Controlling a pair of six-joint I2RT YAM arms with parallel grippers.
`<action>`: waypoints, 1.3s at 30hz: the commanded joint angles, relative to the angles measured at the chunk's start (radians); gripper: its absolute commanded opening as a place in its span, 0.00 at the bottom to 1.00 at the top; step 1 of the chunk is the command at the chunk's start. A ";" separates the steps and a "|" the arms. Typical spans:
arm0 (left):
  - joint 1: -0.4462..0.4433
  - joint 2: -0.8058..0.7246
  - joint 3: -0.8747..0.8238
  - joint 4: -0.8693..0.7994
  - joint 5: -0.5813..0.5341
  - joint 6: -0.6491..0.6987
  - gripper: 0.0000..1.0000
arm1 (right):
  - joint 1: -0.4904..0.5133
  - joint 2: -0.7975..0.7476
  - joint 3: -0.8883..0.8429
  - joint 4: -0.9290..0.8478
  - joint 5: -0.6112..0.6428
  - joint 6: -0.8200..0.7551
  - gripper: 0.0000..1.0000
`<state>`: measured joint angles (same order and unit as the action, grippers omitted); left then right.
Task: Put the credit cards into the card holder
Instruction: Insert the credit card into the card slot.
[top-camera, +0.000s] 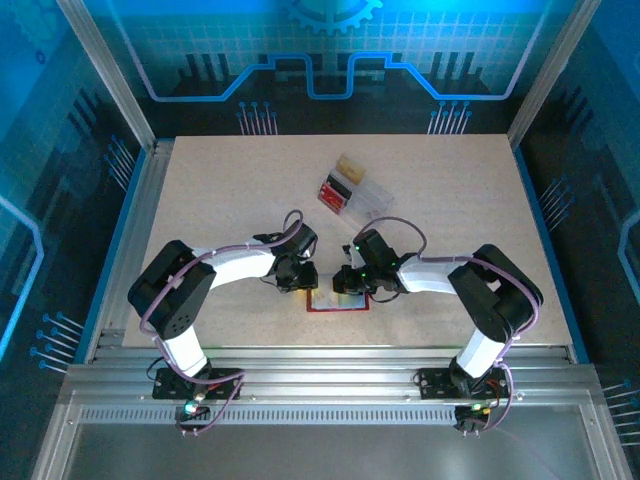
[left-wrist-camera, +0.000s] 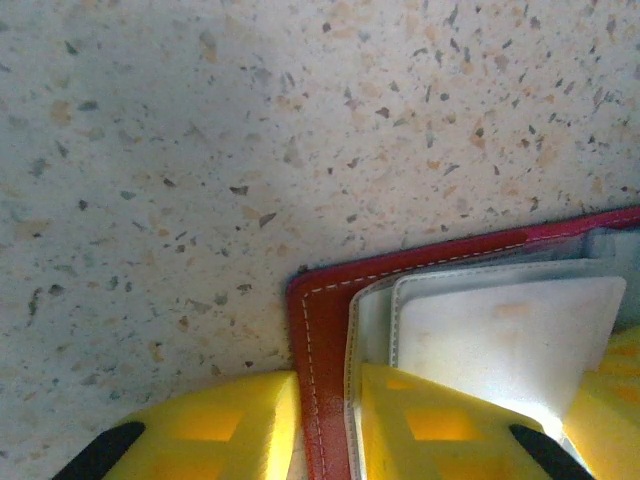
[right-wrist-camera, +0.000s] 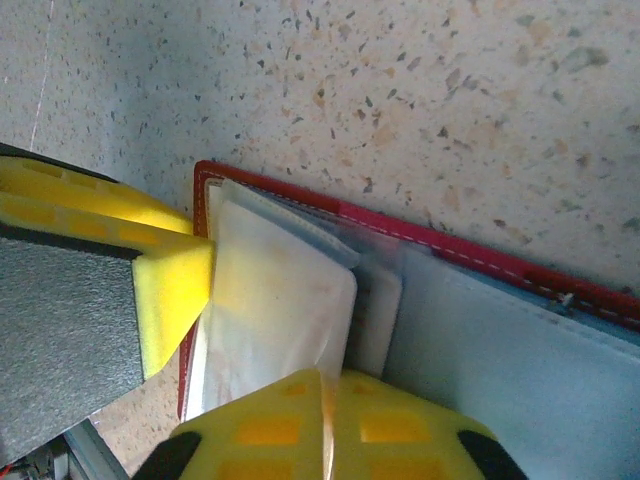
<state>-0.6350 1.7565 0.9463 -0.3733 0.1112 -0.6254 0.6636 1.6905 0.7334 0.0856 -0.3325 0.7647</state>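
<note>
end effectors meet at the open card holder, one card in the pinch

my right end effector (right-wrist-camera: 325, 385) is closed down to a thin seam, and the end of a credit card (right-wrist-camera: 285, 300) runs into that seam. the card is pale and whitish with rounded corners and a faint smudge. it lies slanted over the clear pockets at one end of the card holder (left-wrist-camera: 318, 340). the holder lies open and flat on the speckled bench (top-camera: 230, 190), toward the near edge and between my two wrists. it has a dark red border with pale stitching around a pale grey-blue lining. a second pale edge shows just beside the card; how far either sits in a pocket i cannot tell. my left end effector (left-wrist-camera: 328, 400) is narrow and straddles the red corner edge, one yellow tip on the bench side and the other over the pocket. whether it truly pinches that edge i cannot tell. farther back, well apart, a clear box (top-camera: 362, 196) holds dark red pieces (top-camera: 333, 192) and a tan block (top-camera: 348, 166).
</note>
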 joint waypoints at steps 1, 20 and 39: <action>-0.041 0.152 -0.066 0.067 0.100 0.015 0.24 | 0.041 -0.001 0.012 0.022 0.030 -0.009 0.19; -0.042 0.155 -0.061 0.058 0.091 0.017 0.24 | 0.041 -0.134 0.229 -0.552 0.388 -0.215 0.28; -0.041 0.142 -0.064 0.056 0.090 0.018 0.24 | 0.105 0.080 0.287 -0.600 0.500 -0.218 0.29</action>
<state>-0.6350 1.7580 0.9474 -0.3744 0.1116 -0.6254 0.7540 1.7374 1.0115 -0.4759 0.1535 0.5377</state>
